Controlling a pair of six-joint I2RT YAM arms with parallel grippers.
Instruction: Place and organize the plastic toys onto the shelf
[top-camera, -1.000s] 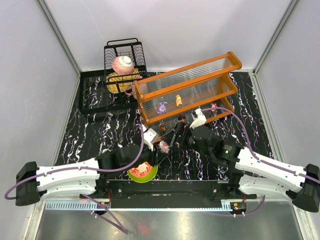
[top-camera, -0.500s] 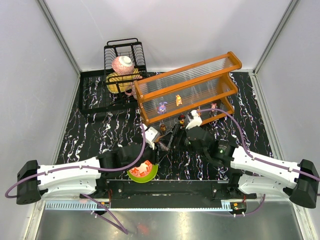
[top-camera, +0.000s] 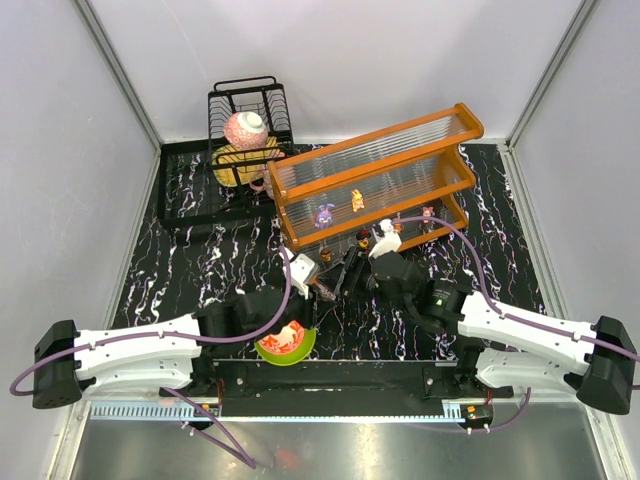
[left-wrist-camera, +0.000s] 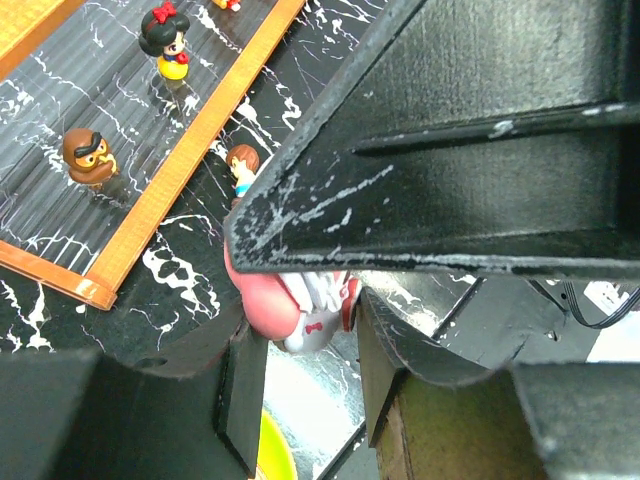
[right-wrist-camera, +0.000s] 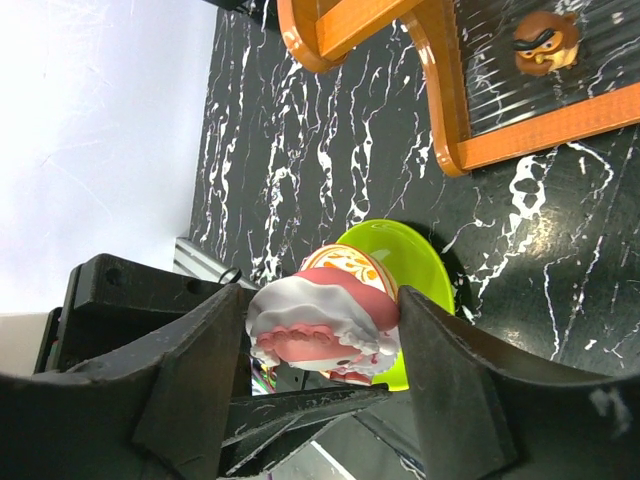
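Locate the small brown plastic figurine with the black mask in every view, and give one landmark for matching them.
Top external: the brown masked figurine stands on the shelf's lower tier, near its left end.
Left wrist: far left, on the clear ribbed panel.
Right wrist: top right corner.
Shared landmark: the shelf's orange front rail, running just in front of the figurine.

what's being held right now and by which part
The left gripper holds the pink-and-white toy by one end. The right gripper has its fingers flanking the toy's sides; whether they grip cannot be told.
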